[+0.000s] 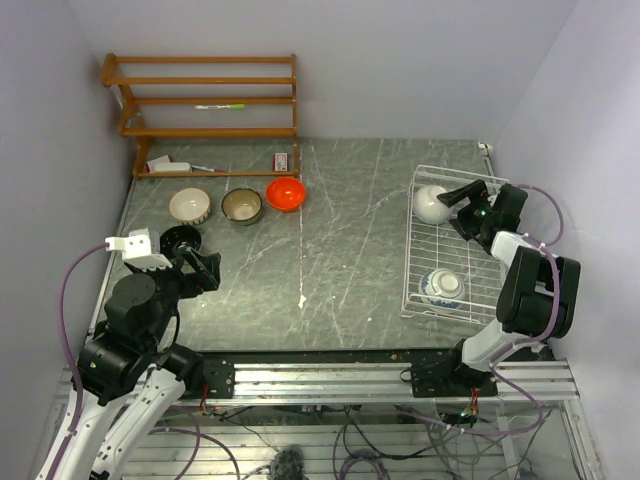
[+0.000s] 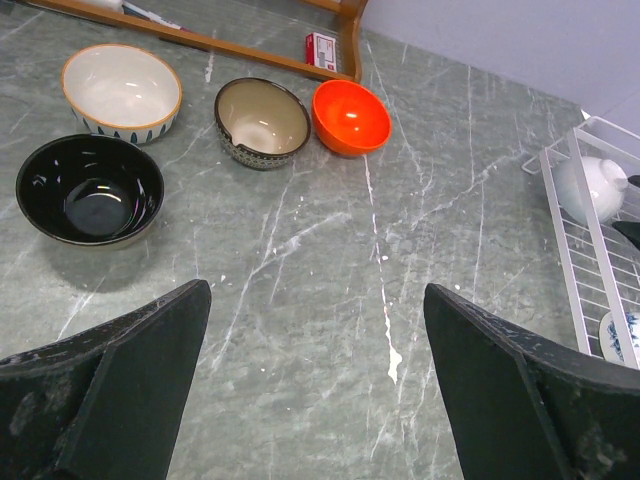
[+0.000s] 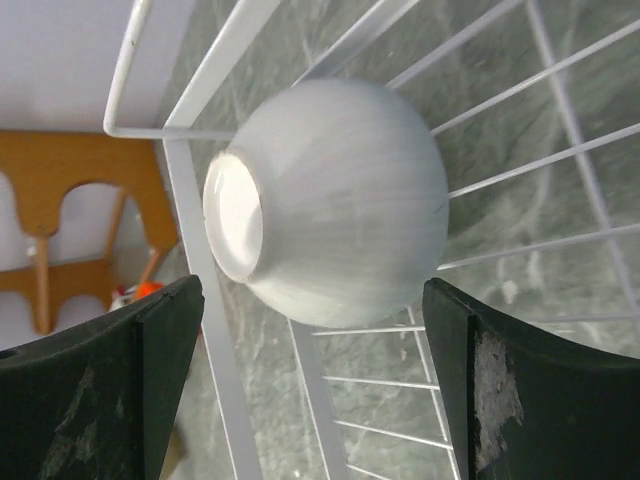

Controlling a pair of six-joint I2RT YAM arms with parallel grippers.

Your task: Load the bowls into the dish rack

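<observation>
The white wire dish rack [image 1: 409, 250] stands at the right of the table. A plain white bowl [image 3: 330, 200] lies tipped on its side in the rack's far left corner, its foot toward the rim wire. My right gripper [image 3: 312, 290] is open just short of it, its fingers to either side and not touching. A blue-and-white bowl [image 1: 441, 286] sits in the rack's near part. A cream-white bowl [image 2: 121, 88], a tan bowl [image 2: 262, 122] and an orange-red bowl [image 2: 351, 116] stand in a row on the table. My left gripper [image 2: 315, 290] hovers open and empty over the table.
A black bowl [image 2: 90, 189] sits in front of the cream-white one, closest to my left gripper. The brown wooden shelf [image 1: 205, 100] stands at the back left with a small red-and-white box [image 1: 282, 160] on its bottom board. Walls close in on both sides.
</observation>
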